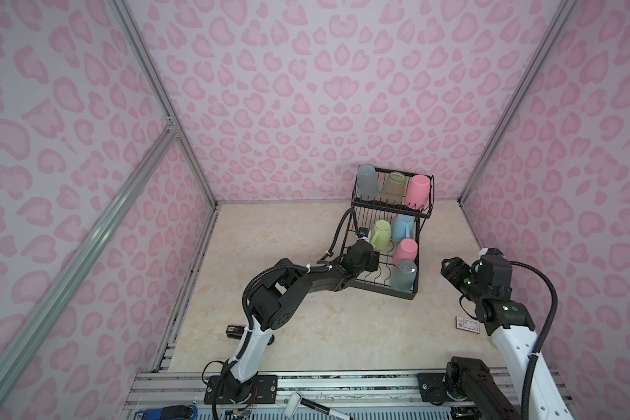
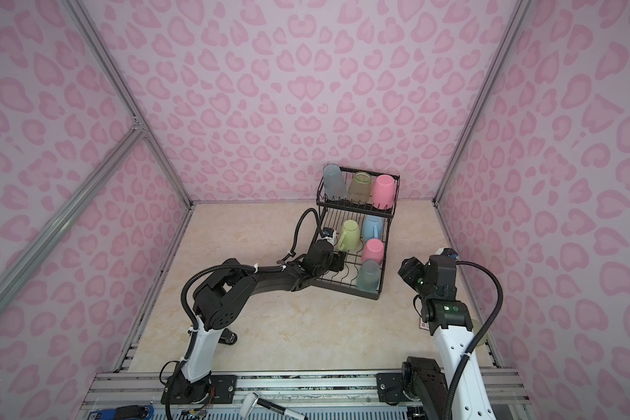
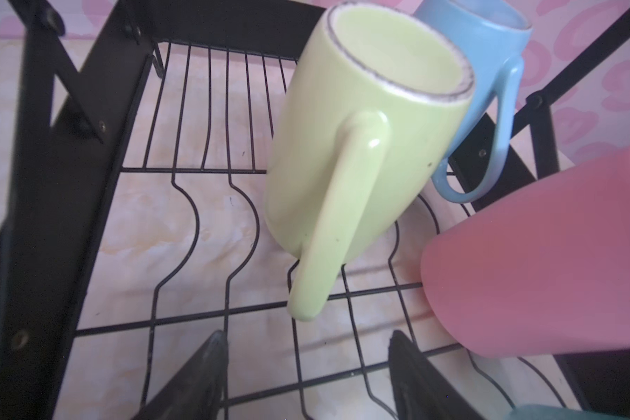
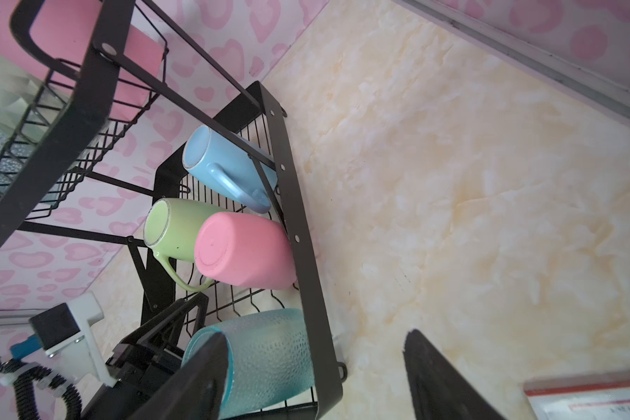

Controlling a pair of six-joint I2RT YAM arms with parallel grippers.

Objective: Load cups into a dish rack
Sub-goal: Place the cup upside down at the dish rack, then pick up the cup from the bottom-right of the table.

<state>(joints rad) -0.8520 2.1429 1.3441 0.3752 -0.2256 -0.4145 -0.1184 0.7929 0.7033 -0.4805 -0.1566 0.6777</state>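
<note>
The black wire dish rack stands at the back right. Its upper basket holds a grey-blue tumbler, a yellowish one and a pink one, all upside down. On the lower grid rest a pale green mug, a light blue mug, a pink tumbler and a teal tumbler. My left gripper is open over the grid, just short of the green mug's handle and holding nothing. My right gripper hangs open and empty beside the rack's right edge.
A red-and-white card lies on the table under the right arm. A black stapler sits by the left arm's base. A marker lies on the front rail. A pale greenish shape peeks from behind the right arm.
</note>
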